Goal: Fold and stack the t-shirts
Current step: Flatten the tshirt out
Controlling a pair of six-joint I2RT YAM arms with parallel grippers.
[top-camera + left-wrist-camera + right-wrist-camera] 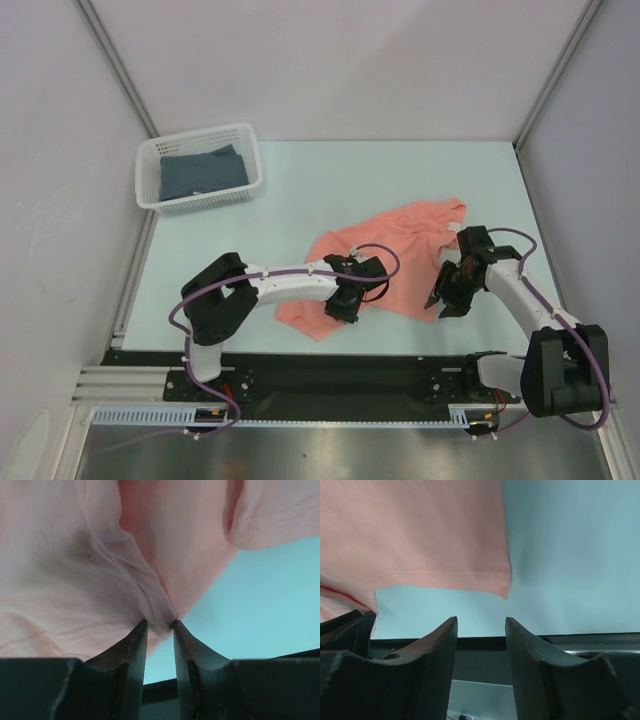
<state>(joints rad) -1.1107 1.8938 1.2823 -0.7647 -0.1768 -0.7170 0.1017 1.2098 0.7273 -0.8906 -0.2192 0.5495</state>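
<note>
- Salmon t-shirt crumpled mid counter.
- L pincer closing on shirt fold.
- R pincer released, near hem, not touching.
- Navy shirt in white basket, far-left.

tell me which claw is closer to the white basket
Left. The left claw is closing on the pink t-shirt mid-table, down and right of the white basket in the top view. The right claw hangs open farther right, at the shirt's right edge.

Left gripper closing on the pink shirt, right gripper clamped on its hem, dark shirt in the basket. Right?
Not the right gripper: it is open, the hem lying clear of it, as the right wrist view shows. Left gripper closing on the pink shirt and dark shirt in the basket are correct.
</note>
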